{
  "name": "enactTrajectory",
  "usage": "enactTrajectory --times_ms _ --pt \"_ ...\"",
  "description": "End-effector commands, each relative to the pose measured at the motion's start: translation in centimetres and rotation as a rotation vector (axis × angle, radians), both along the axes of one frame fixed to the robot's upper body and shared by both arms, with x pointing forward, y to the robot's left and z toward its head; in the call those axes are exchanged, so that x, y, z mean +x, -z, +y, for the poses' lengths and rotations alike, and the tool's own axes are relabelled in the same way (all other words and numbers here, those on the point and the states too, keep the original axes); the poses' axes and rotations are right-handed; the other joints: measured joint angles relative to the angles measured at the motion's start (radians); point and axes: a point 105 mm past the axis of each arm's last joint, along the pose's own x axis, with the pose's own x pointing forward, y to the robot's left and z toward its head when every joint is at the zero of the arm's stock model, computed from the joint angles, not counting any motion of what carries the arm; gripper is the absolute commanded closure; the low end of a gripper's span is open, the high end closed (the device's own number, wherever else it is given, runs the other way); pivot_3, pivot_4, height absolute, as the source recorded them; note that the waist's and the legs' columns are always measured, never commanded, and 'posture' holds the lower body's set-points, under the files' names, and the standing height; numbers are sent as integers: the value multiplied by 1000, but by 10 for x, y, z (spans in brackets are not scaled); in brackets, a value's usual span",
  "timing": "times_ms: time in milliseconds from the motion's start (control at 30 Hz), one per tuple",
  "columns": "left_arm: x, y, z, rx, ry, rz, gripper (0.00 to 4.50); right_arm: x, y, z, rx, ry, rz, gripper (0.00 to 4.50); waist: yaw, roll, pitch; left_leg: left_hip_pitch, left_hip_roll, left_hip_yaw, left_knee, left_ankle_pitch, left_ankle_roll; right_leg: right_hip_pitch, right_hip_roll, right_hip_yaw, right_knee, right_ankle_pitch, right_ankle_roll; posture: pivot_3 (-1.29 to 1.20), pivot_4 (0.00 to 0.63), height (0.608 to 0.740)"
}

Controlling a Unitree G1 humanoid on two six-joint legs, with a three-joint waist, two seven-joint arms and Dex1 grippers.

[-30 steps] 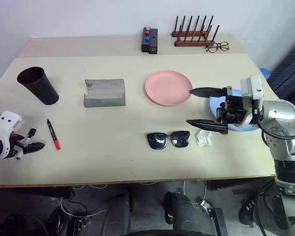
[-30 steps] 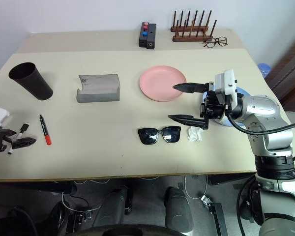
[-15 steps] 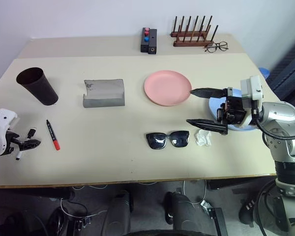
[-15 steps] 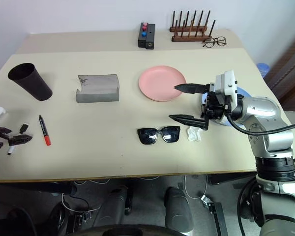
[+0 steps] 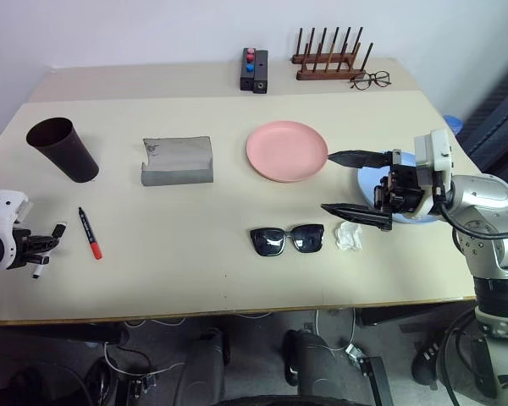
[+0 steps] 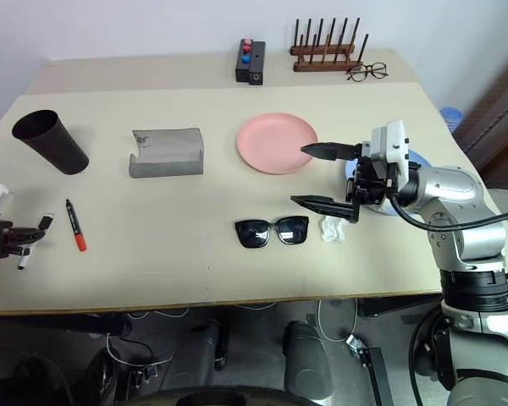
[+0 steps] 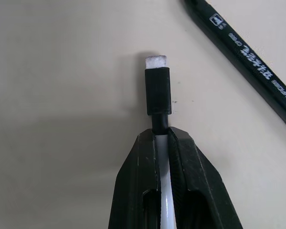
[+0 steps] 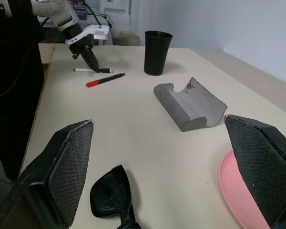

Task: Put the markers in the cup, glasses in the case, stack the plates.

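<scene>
Left gripper (image 7: 164,143) at the table's (image 5: 195,271) left edge, fingers clamped on a thin white marker with a black cap (image 7: 158,90); the marker lies flat on the tabletop, cap end sticking out past the fingertips. A second marker, dark barrel with red end (image 5: 90,232), lies just beside it on the table, free. Right gripper (image 5: 356,183) hangs above the table's right part, pointing toward the robot's left, fingers spread wide, nothing between them. Light blue plate (image 5: 371,179) sits under and behind that gripper, mostly hidden by it. Pink plate (image 5: 286,150) lies separately, near the upper fingertip; plates not stacked. Black sunglasses (image 5: 289,239) lie on the table in front of the pink plate, below the lower finger, outside the case. Small crumpled white scrap (image 5: 350,236) just beside the sunglasses. Grey case (image 5: 179,160) lies open mid-table, flap up. Dark cup (image 5: 63,148) stands at far left, tilt unclear, well apart from both markers. At the back: a black box with red and blue buttons (image 5: 254,69), a wooden peg rack (image 5: 326,59), clear-lens spectacles (image 5: 373,80).
</scene>
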Motion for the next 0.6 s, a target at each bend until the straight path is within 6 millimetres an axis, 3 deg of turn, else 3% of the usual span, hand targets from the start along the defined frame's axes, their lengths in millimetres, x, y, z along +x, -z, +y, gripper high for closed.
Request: enactTrajectory --times_ms 33,167,333,467,600 --pt "-2 -10 6 29 -19 -19 4471 -1 -13 -2 -2 12 -52 0 0 0 0 0 0 0 0 0 0 0 0 0 0 0 0 0 150 740" --pt "8 -41 7 58 -19 -128 4471 -1 -13 0 -2 15 -54 0 1 -2 1 -1 0 1 0 0 0 -1 0 1 0 0 0 0 150 740" --pt "32 -96 -9 51 80 -513 4471 2 -15 3 3 18 -60 0 6 -3 1 -2 0 1 1 0 0 -1 0 1 0 1 -1 0 150 740" --pt "27 -115 -28 4 177 -719 4471 3 -16 3 6 21 -64 0 2 -3 1 -1 0 3 1 0 0 -1 0 3 -1 1 -2 0 150 740" --pt "22 -133 -33 -41 205 -879 4471 3 -17 2 6 23 -65 0 0 -3 1 -1 1 3 1 0 0 -1 1 4 0 3 0 0 150 740"
